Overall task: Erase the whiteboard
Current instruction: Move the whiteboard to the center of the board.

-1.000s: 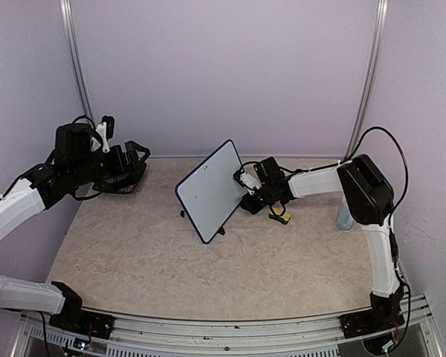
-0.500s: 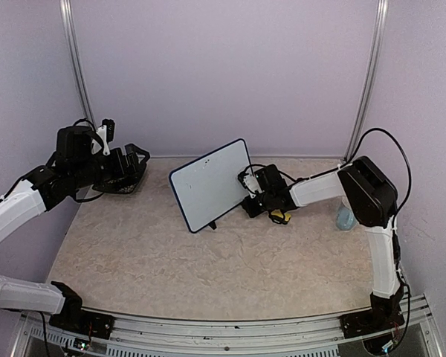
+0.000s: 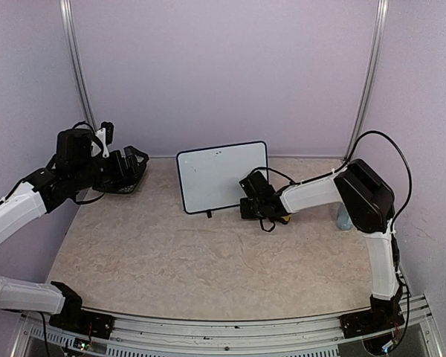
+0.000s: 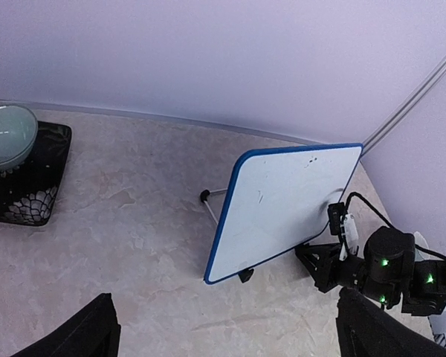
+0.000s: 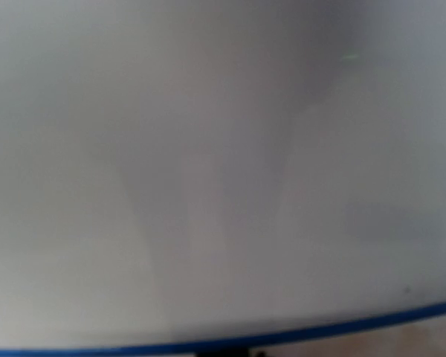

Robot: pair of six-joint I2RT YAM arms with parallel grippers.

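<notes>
Whiteboard (image 3: 223,177) upright at the far middle of the tabletop (image 3: 208,260), close to the back wall, white face toward the arms. Leans back a little on a thin prop (image 4: 212,204), blue frame all round, small black foot (image 3: 209,214) under the lower edge. Carries a few faint dark specks near the top edge. Fills the right wrist view as a white blur, blue frame along the bottom. Just beside its lower right corner, jaws of the right arm (image 3: 249,199), closed tight; whether touching the board, cannot tell. Bit of yellow sponge (image 3: 284,219) under that forearm. Farther right, a pale blue container (image 3: 344,217). Well to the left, jaws of the left arm (image 3: 134,166) spread wide, hovering by a black tray (image 4: 30,186) with a pale bowl (image 4: 7,134).
</notes>
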